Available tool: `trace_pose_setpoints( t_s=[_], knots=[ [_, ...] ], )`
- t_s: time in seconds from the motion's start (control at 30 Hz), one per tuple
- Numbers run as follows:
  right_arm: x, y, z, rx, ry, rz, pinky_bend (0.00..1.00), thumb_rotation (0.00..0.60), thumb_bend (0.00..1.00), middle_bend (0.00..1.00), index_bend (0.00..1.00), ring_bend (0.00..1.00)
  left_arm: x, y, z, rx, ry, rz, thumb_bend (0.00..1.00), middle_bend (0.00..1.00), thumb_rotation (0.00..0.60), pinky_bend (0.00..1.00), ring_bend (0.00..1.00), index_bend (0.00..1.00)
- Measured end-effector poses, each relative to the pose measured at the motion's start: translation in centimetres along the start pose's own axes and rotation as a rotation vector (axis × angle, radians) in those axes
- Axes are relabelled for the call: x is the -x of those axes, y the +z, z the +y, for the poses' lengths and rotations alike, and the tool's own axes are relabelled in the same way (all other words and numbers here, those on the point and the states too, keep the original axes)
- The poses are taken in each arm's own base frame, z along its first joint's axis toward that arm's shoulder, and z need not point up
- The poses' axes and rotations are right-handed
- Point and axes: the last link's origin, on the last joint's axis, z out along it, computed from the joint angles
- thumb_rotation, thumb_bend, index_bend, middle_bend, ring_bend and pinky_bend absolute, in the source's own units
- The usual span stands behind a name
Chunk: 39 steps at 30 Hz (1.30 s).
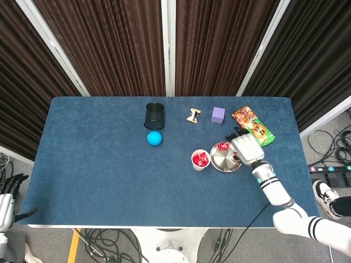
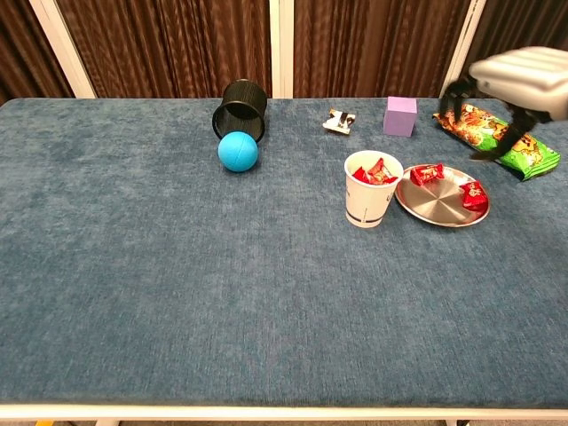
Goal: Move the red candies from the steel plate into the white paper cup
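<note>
The white paper cup (image 2: 372,189) (image 1: 201,159) stands right of the table's middle with several red candies in it. Beside it on the right lies the steel plate (image 2: 438,208) (image 1: 224,162). One red candy (image 2: 428,173) (image 1: 223,146) sits at the plate's far left edge, and another red candy (image 2: 474,192) lies at its right side. My right hand (image 2: 508,87) (image 1: 245,147) hovers above the plate's right edge, fingers apart and pointing down, holding nothing. My left hand (image 1: 10,186) hangs off the table's left front corner, fingers spread.
A black cup (image 2: 240,108) lies on its side at the back, with a blue ball (image 2: 238,151) just in front of it. A small wooden piece (image 2: 339,121), a purple cube (image 2: 400,115) and a green snack bag (image 2: 497,138) line the back right.
</note>
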Motion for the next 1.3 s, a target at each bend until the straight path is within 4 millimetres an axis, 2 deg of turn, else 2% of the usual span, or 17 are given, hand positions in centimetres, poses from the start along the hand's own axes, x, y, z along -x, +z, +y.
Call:
trace_pose_setpoints(
  t_s=[0.1,0.4,1.03,1.3],
  knots=[
    [1.4,0.3,0.8,0.034,-0.019,-0.050,0.25,0.600,0.13,0.39,0.37,0.15,0.0,0.0,0.0,-0.002,0.001,-0.001,0.00,0.24,0.600,0.20,0.15,0.24],
    [4.6,1.2,0.8,0.055,-0.057,-0.133,0.25,0.600,0.18,0.40,0.38,0.15,0.2,-0.2,-0.3,-0.015,0.003,-0.010,0.00,0.24,0.600,0.20,0.15,0.24],
    [6.0,0.3,0.4,0.053,-0.026,-0.162,0.25,0.600,0.19,0.40,0.38,0.15,0.4,0.0,-0.2,-0.012,-0.001,-0.015,0.00,0.24,0.600,0.20,0.15,0.24],
    [6.5,0.6,-0.5,0.036,-0.013,-0.172,0.25,0.600,0.19,0.40,0.38,0.15,0.5,-0.1,-0.3,-0.015,-0.003,-0.014,0.00,0.24,0.600,0.20,0.15,0.24]
  ],
)
